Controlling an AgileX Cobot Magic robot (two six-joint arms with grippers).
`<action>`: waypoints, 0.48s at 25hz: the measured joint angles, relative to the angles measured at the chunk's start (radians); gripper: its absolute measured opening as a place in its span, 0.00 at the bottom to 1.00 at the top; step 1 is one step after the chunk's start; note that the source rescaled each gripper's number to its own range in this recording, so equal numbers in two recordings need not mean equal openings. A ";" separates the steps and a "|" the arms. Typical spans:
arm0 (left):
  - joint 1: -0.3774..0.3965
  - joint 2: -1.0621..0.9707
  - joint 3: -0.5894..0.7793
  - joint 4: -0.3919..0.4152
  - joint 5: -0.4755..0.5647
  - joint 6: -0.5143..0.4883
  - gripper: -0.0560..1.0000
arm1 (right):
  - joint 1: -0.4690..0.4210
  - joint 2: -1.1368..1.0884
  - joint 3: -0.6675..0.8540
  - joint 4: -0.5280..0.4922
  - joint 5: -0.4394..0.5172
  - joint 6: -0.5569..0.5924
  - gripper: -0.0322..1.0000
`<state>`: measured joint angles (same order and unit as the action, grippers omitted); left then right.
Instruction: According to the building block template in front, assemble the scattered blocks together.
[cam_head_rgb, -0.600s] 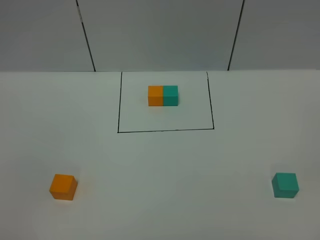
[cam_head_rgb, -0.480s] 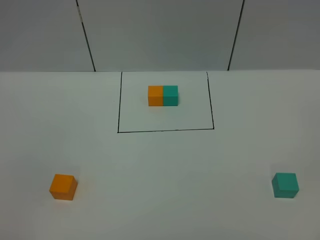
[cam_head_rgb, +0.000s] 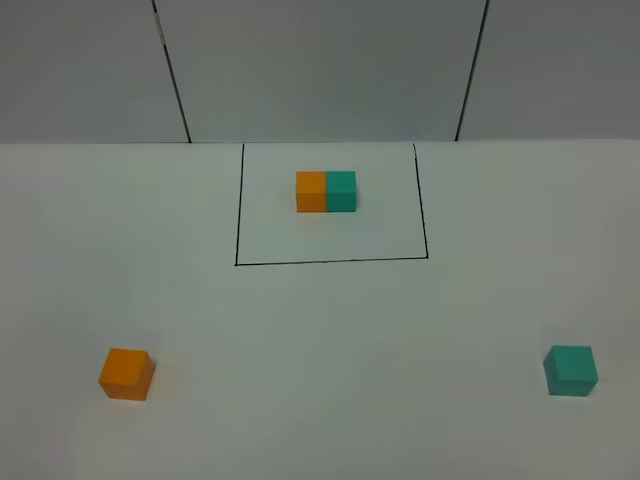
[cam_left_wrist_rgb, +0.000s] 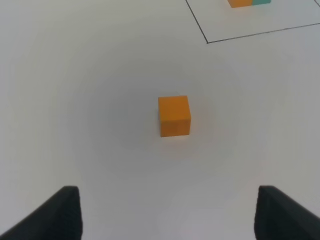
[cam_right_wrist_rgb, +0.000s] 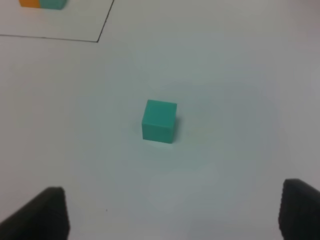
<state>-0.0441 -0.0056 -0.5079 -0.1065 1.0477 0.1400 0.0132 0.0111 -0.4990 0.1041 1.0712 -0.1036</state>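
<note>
The template (cam_head_rgb: 326, 191) is an orange cube and a teal cube joined as one bar inside a thin black rectangle at the back middle of the table. The loose orange cube (cam_head_rgb: 126, 374) sits at the front left; it also shows in the left wrist view (cam_left_wrist_rgb: 174, 116). The loose teal cube (cam_head_rgb: 570, 370) sits at the front right; it also shows in the right wrist view (cam_right_wrist_rgb: 159, 121). My left gripper (cam_left_wrist_rgb: 167, 215) is open and empty, short of the orange cube. My right gripper (cam_right_wrist_rgb: 172, 212) is open and empty, short of the teal cube. Neither gripper shows in the high view.
The white table (cam_head_rgb: 330, 330) meets a grey panelled wall (cam_head_rgb: 320, 70) with black seams at the back. The black frame line (cam_head_rgb: 330, 262) lies between the template and the loose cubes.
</note>
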 joint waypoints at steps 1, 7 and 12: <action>0.000 0.000 0.000 0.000 0.000 0.000 0.62 | 0.000 0.000 0.000 0.000 0.000 0.000 0.73; 0.000 0.035 -0.005 0.028 -0.006 -0.015 0.62 | 0.000 0.000 0.000 0.000 0.000 0.000 0.73; 0.000 0.202 -0.059 0.082 -0.069 -0.124 0.62 | 0.000 0.000 0.000 0.000 0.000 0.000 0.73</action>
<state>-0.0441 0.1960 -0.5665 -0.0249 0.9783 0.0157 0.0132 0.0111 -0.4990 0.1041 1.0712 -0.1036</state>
